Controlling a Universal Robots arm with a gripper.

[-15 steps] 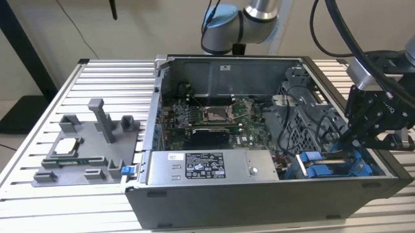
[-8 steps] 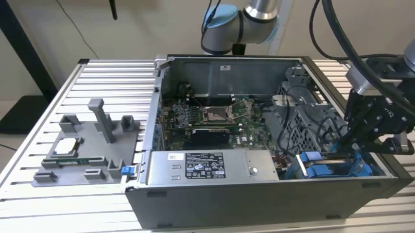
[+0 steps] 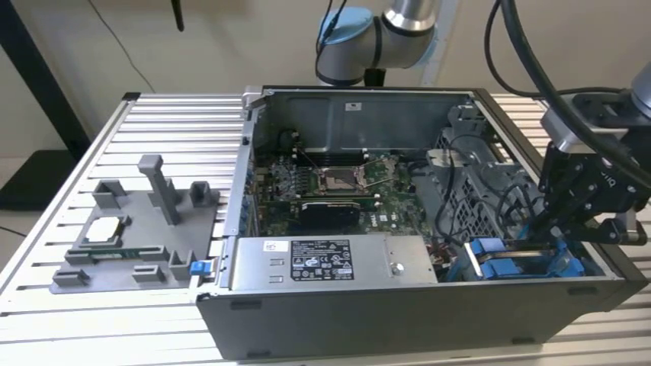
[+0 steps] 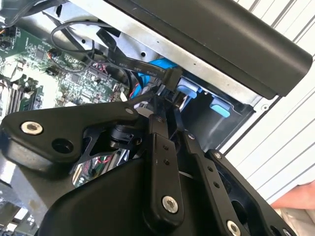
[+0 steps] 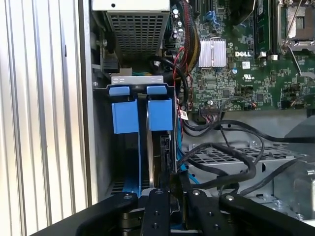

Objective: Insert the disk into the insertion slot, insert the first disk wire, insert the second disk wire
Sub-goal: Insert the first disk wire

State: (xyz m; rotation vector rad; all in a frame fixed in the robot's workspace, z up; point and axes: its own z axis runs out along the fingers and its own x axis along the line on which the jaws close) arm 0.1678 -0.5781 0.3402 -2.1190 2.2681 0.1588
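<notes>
Dateline: My gripper (image 3: 537,231) hangs inside the open computer case (image 3: 407,320), in the corner on the exterior view's right.
Pincer: My fingers are drawn narrow. In the second wrist view they pinch what I take to be the black plug of a disk wire (image 4: 172,77).
Disk: The disk (image 5: 141,115) stands on edge in the insertion slot (image 5: 103,147), its blue carrier tabs showing. I judge it fully seated.
Key relation: The disk lies straight ahead of my fingertips. Its long axis runs from the blue tabs toward my gripper, in line with my fingers. I cannot tell whether the plug touches the disk's near edge or stops just short of it.
Neighbours: The power-supply box (image 3: 325,263) sits just beside the slot, toward the exterior view's left. The motherboard (image 5: 236,73) lies beyond it.
In the way: Black cable loops (image 5: 224,145) sprawl over the metal cage (image 5: 231,157) close beside my fingers. The case wall crowds the slot's other side.
Stage: As I judge it, the disk is in and a wire is at its connector, mating unconfirmed.
</notes>
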